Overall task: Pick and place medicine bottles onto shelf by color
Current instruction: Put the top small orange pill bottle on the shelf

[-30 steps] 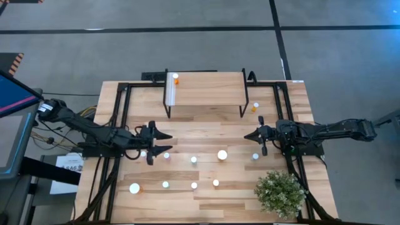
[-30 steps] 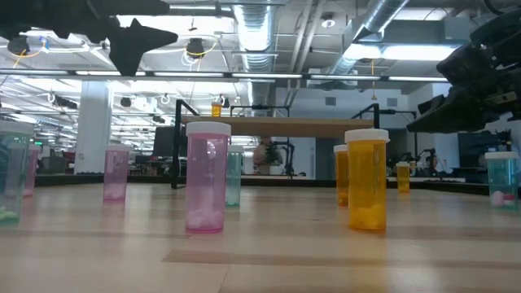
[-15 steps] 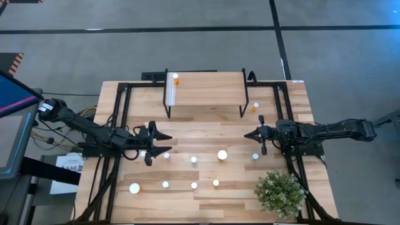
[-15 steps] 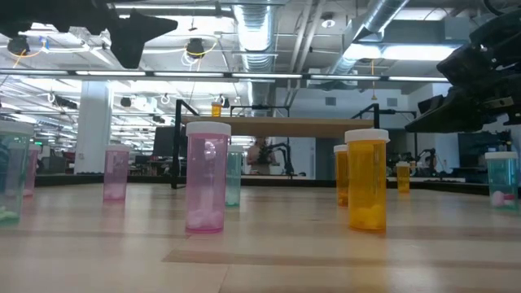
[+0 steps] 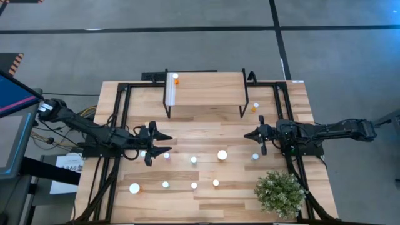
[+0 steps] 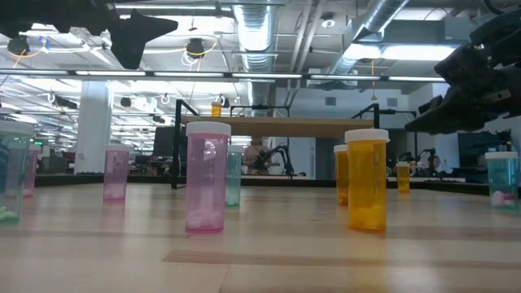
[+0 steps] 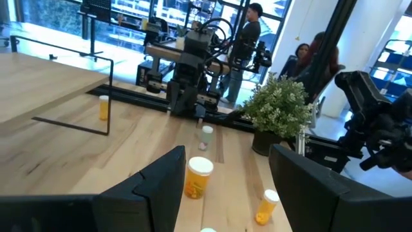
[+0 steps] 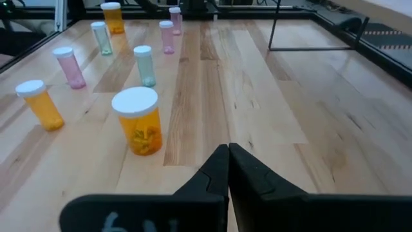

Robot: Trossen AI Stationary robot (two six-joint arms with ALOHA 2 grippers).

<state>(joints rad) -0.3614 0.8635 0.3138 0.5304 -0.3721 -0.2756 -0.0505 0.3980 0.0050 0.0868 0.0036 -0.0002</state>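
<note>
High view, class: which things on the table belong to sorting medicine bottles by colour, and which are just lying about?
Belong to the job:
- medicine bottles
- shelf, one orange bottle already on it
- left gripper, open
- right gripper, shut

Just lying about:
- potted plant

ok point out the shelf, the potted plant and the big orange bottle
shelf [image 5: 206,87], high view, bare wood top.
potted plant [image 5: 279,192], high view, middle of the foliage.
big orange bottle [image 8: 140,122], right wrist view, orange body under the white cap.

Eleven bottles [image 5: 222,154] by my count, perhaps more where small ones blur: one on the shelf [image 5: 206,87], ten on the bench [image 5: 212,131]. One plant [image 5: 280,193]. Two arms.
</note>
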